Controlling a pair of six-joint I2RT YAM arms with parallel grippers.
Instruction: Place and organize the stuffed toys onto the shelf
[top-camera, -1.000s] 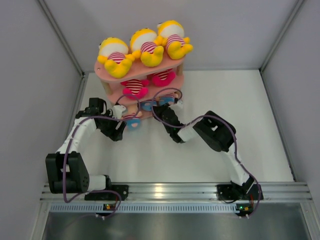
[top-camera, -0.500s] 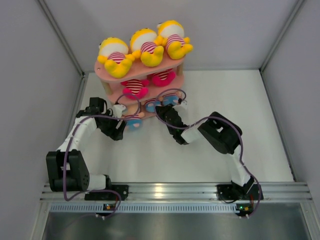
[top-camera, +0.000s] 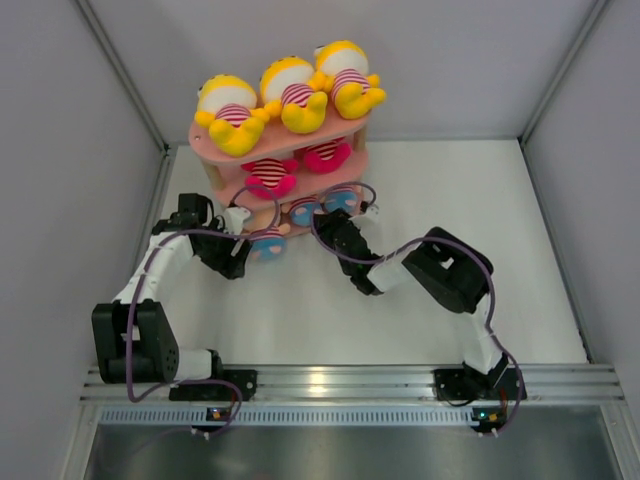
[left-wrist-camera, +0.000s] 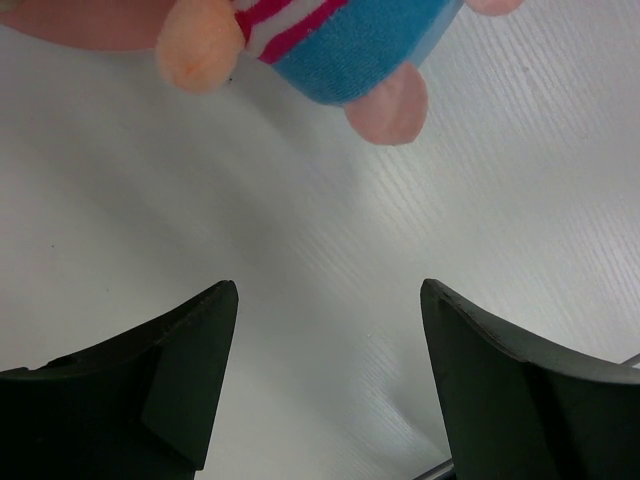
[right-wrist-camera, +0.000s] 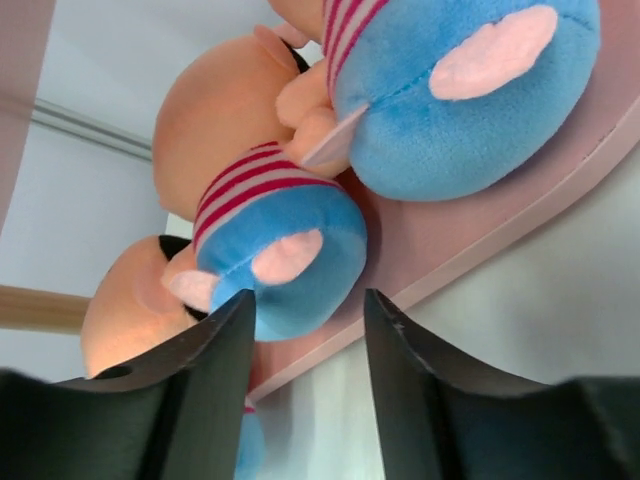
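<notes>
The pink three-tier shelf with oval boards and pale wooden posts (top-camera: 205, 143) stands at the table's 12 o'clock, with three yellow-and-white plush dolls in striped shirts (top-camera: 288, 92) lined along its top board. At the bottom board the right claw (right-wrist-camera: 305, 300) faces two peach-headed plush dolls with blue bottoms (right-wrist-camera: 275, 250). Its fingers are spread, the nearer doll sits just beyond the tips, and nothing is pinched. A third peach-headed doll (top-camera: 266, 243) lies at the shelf's 7 o'clock, on the bottom board, its blue bottom jutting over the edge. The left claw (left-wrist-camera: 330, 290) points down at the bare table beside this doll, spread wide and empty. The step in hand looks like filling the bottom tier. That third doll is already on the board, at 9 o'clock of its mates.
</notes>
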